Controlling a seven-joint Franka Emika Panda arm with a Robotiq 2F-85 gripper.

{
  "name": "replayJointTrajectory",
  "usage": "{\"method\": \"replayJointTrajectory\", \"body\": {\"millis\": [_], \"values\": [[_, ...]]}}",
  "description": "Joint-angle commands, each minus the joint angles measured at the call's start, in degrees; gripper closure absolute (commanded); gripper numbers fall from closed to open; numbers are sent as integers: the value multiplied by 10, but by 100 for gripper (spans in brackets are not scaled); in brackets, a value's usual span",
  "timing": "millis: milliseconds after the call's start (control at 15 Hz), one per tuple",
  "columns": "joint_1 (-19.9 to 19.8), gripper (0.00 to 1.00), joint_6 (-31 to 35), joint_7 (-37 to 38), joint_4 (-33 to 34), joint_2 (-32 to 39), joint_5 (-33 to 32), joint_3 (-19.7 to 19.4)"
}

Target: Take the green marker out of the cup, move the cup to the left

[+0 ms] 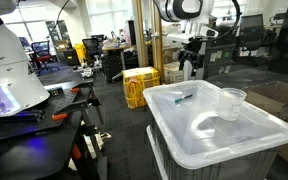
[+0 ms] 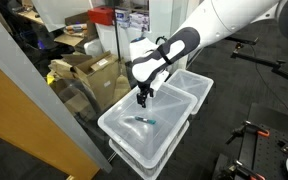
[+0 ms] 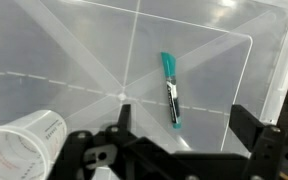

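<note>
I see the green marker [image 3: 171, 88] lying flat on the translucent white bin lid [image 3: 64, 50], outside the cup. It has a teal-green cap and a slim dark barrel with light print. The cup [image 3: 24, 148], clear tapered plastic, stands upright on the same lid, apart from the marker. My gripper [image 3: 184, 128] hangs above both, black jaws wide apart, gripping nothing. Raised ridges cross the lid. A yellow crate [image 1: 139, 85] sits beyond the bin.

Clear glossy plastic cup [image 3: 24, 148]; smooth translucent white plastic bin lid [image 3: 74, 50]; green marker [image 3: 171, 90] glossy plastic.
</note>
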Motion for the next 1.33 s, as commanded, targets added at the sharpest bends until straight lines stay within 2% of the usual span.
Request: {"method": "replayJointTrajectory", "body": {"millis": [0,67,133,533,1267], "values": [[-14,0,-15,10,-24,-32,22,5],[-22,0,-17,-2,-26,-34,30,10],[-9,0,-2,1,0,-6,16,1],[-9,0,-2,1,1,-2,16,1],[16,0,157,54,-88,-56,-14,-31]]}}
